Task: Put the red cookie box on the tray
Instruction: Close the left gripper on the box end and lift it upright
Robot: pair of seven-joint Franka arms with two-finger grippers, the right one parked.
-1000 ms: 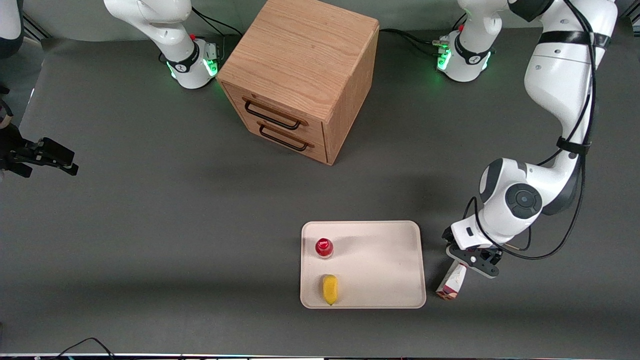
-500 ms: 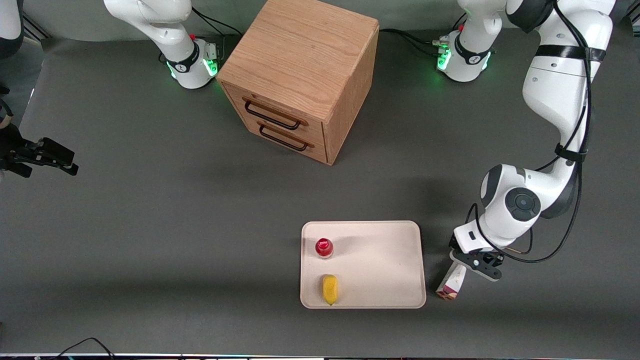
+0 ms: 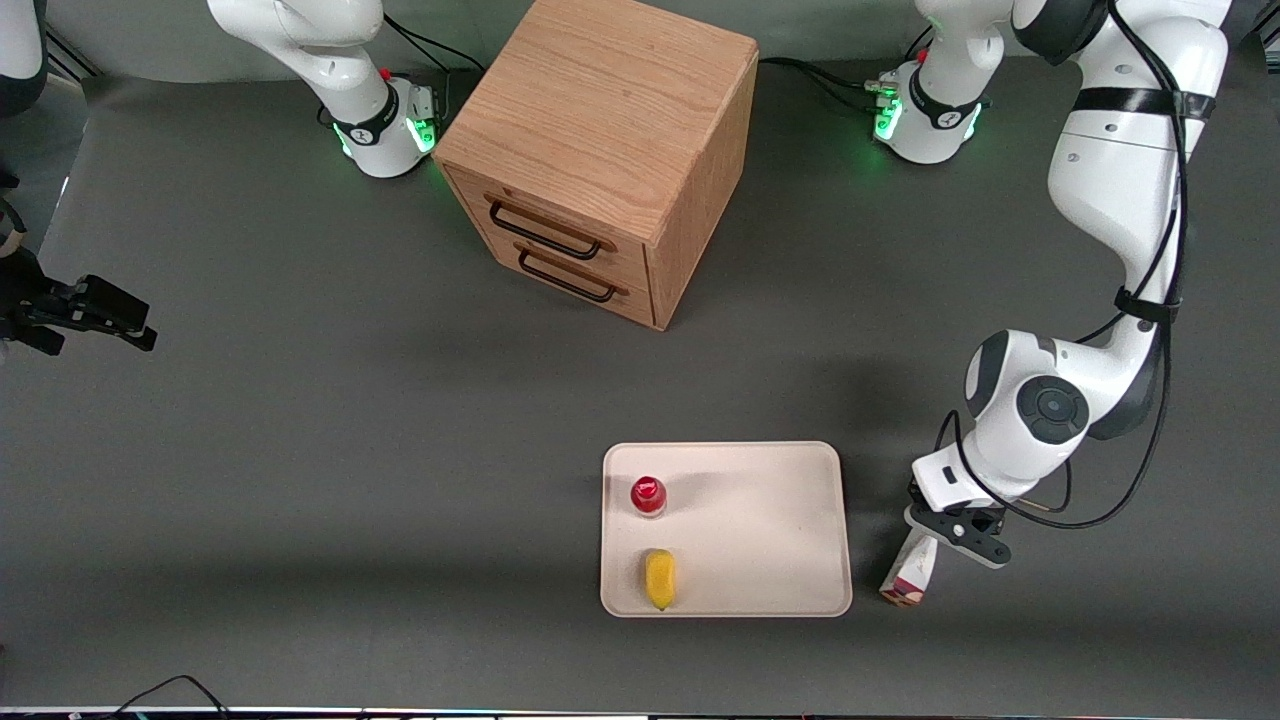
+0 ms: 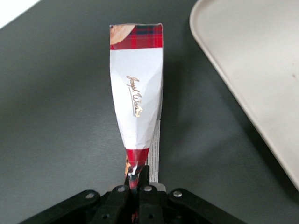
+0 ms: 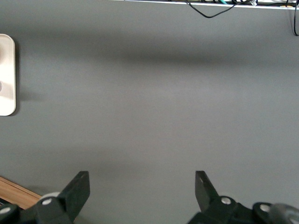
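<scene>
Red cookie box (image 3: 911, 579), tilted and pinched at one end by tool (image 3: 945, 535), just beside cream tray (image 3: 790, 520).

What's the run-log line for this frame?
gripper: shut on red cookie box | box: beside tray, not on it | tray holds: red-capped bottle, yellow item

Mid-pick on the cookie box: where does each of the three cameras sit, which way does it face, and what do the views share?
Front view: high, facing the arm bases, looking down on the dark table; shows both arms, the wooden two-drawer cabinet, the cream rectangular tray and the gripper.
Left wrist view: on the working arm, looking along the gripper, shut on the red plaid and white cookie box; tray rim beside it.
Right wrist view: on the parked arm, facing bare table.
Shared: front and left wrist views both show the box beside the tray, not on it.
</scene>
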